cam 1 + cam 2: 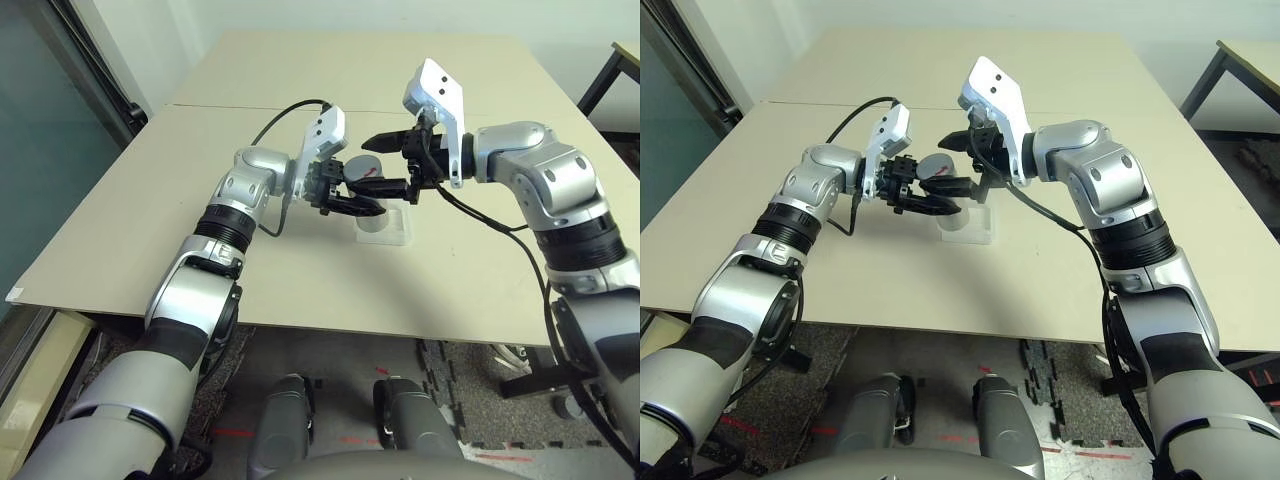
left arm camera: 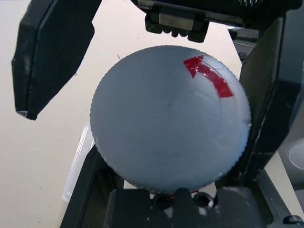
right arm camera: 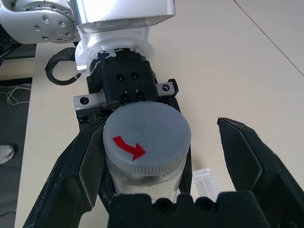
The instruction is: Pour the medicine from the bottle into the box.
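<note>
Uncapping stage. My left tool [image 1: 352,196] is clamped on the bottle [image 3: 145,164], holding it in the air above the box [image 1: 384,224] on the surface [image 1: 300,120]. My right tool [image 3: 156,156] stands wide open around the still-fitted cap [image 3: 146,135]. I judge the next move: close on it, then twist.

The bottle [image 3: 142,156] has a matt grey plastic cap [image 2: 168,123] with a ribbed rim; the box [image 1: 385,228] is clear glossy plastic; the table [image 1: 300,270] is smooth matt beige board.
</note>
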Controlling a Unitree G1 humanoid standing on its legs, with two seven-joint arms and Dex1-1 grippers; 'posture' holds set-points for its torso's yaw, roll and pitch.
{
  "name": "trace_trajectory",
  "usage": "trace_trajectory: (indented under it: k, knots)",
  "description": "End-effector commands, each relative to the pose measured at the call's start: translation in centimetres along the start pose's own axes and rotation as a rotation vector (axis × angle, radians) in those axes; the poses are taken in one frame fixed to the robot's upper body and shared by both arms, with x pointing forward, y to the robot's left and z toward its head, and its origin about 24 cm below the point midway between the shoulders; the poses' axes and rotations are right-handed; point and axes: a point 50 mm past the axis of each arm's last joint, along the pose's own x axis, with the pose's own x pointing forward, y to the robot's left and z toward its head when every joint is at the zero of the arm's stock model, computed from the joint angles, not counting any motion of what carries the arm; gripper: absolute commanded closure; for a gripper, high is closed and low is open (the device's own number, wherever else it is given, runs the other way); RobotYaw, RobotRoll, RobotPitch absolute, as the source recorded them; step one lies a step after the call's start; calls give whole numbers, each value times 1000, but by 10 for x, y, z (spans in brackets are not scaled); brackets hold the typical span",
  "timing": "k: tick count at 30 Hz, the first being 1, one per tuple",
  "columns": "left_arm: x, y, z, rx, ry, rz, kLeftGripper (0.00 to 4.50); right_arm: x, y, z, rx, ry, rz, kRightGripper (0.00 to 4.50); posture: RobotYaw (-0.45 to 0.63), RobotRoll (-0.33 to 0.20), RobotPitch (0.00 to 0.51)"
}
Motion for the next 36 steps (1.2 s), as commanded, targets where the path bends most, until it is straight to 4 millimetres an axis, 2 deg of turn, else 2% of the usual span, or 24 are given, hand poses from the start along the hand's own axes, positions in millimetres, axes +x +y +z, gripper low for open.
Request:
trace_trajectory:
  k: [1, 14, 19, 28, 36]
  knots:
    - [-3, -3, 2, 15, -9, -8, 1828, -16, -12, -4, 28, 4, -94, 0, -49, 0, 78]
    - [-19, -8, -11, -30, 1, 41, 1834, -52, -24, -5, 88, -18, -201, 0, -46, 0, 77]
    - [-24, -10, -14, -43, 9, 59, 1834, -59, -24, -7, 102, -11, -212, 0, -45, 0, 77]
    - [-27, -3, -11, -37, 20, 81, 1834, -38, 6, -1, 117, -16, -37, 0, -45, 0, 68]
    - [-22, -1, -8, -21, 22, 63, 1834, -21, 11, 3, 89, -18, -20, 0, -51, 0, 62]
